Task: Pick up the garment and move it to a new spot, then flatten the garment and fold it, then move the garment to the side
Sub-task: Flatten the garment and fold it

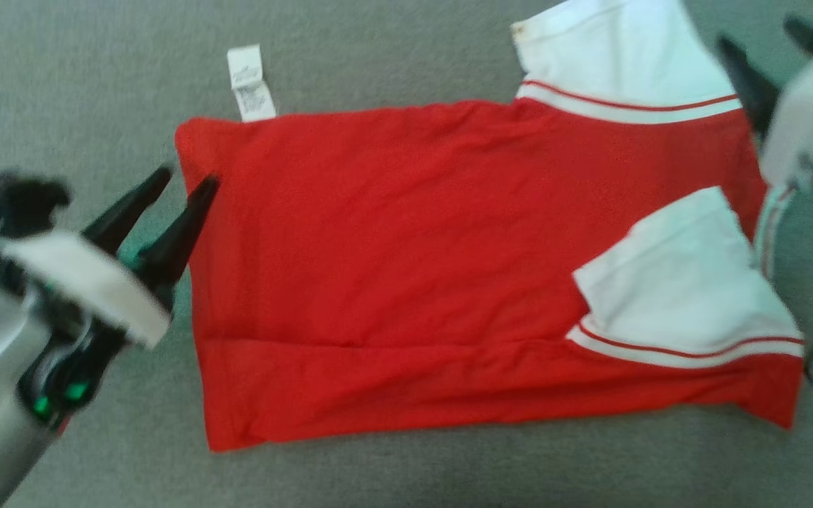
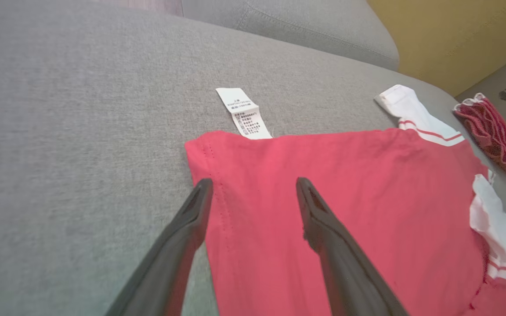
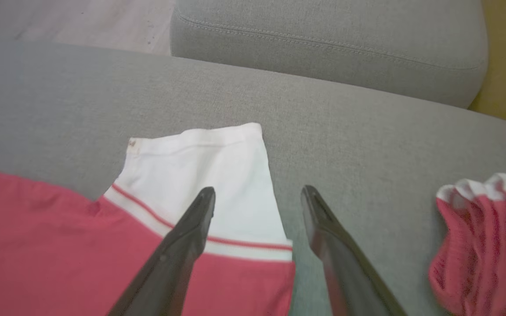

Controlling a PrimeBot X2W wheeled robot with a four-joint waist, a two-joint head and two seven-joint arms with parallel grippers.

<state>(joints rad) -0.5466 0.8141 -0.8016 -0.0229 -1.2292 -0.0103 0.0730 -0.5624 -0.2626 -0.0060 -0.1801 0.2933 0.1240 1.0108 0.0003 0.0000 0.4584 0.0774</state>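
Note:
The garment is a red shirt with white sleeves, lying spread flat on a grey cushion. One white sleeve sticks out at the far right, and the other is folded onto the red body. A white care label pokes out at the far left corner. My left gripper is open at the garment's left edge; in the left wrist view it hovers over the red corner near the label. My right gripper is open by the far right sleeve; in the right wrist view it straddles that sleeve's right edge.
The grey cushion runs all round the garment. A second grey cushion stands behind it, with a yellow wall beyond. A red ribbed piece with white edging lies just right of the garment; whether it is attached I cannot tell.

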